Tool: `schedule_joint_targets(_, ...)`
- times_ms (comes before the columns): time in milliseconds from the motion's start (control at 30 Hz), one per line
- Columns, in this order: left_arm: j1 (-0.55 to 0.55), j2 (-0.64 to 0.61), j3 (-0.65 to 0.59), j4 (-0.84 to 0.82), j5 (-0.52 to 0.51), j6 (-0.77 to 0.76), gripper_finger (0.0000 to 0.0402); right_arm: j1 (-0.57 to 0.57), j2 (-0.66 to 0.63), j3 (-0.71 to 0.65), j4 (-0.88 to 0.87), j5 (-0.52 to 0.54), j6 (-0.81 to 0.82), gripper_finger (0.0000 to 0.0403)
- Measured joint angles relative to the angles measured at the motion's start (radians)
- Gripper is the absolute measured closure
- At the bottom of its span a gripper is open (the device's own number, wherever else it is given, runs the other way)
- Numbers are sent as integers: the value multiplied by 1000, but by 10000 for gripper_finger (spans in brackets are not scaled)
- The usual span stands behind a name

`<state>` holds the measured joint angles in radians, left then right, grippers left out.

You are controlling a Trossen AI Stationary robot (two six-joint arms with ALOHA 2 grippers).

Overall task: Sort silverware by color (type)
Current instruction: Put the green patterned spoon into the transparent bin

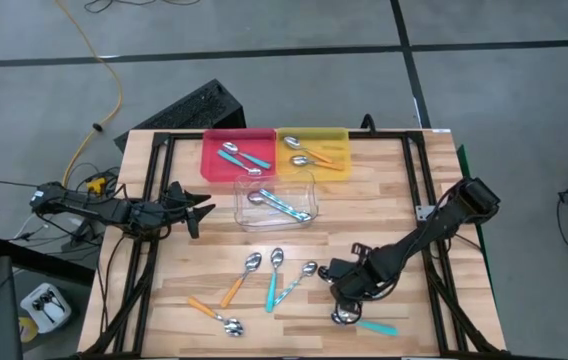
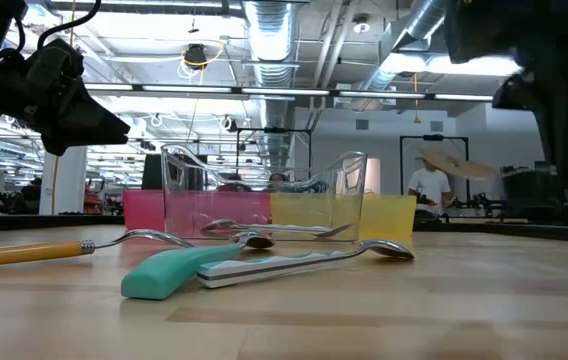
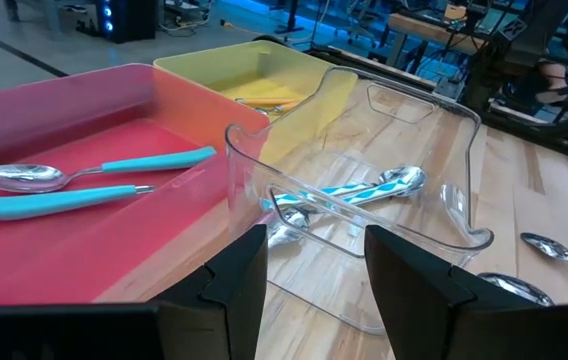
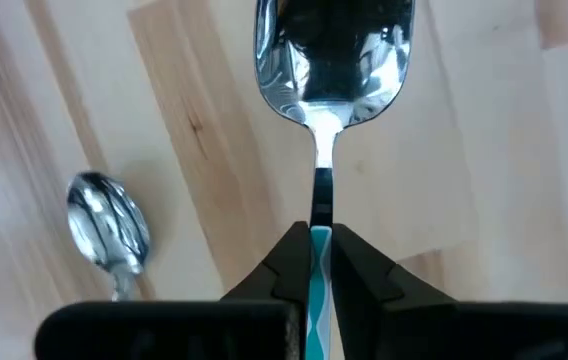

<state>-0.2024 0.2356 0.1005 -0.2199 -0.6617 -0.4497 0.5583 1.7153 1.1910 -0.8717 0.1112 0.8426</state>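
My right gripper [image 1: 347, 297] hangs over the table's near right part, shut on a spoon with a pale blue patterned handle [image 4: 332, 60]. A teal-handled spoon [image 1: 374, 325] lies just nearer, and its bowl [image 4: 109, 230] shows beside the held one. Several more spoons lie on the wood at the near middle: orange [image 1: 234, 288], teal [image 1: 272, 285], pale blue [image 1: 299, 280], orange [image 1: 209, 310]. My left gripper [image 1: 199, 205] waits open at the table's left, level, facing the clear tray [image 3: 444, 160]. My right gripper pinches the spoon's patterned handle [image 4: 319, 250] between its two fingers, close to where the metal neck [image 4: 322, 190] begins. The fingers point down and close across the spoon. The spoon is held roughly level, bowl out past them, over the wood.
At the far middle stand a red tray [image 1: 209, 150] holding teal spoons, a yellow tray [image 1: 339, 135] holding orange spoons, and in front of them the clear tray [image 1: 244, 212] holding two pale blue spoons. Black frame rails [image 1: 414, 190] run along the table's sides.
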Motion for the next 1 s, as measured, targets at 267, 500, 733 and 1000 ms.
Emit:
schedule_joint_targets(267,0,0,0,0,0,0,248,-43,-1,117,-119,9,-140,351)
schedule_joint_targets(500,0,0,0,0,0,0,248,-86,-2,224,-209,40,-280,351)
schedule_joint_targets(733,0,0,0,0,0,0,248,-144,-3,324,-255,75,-448,351)
schedule_joint_targets(1000,0,0,0,0,0,2,248,-245,-3,427,-242,78,-680,351)
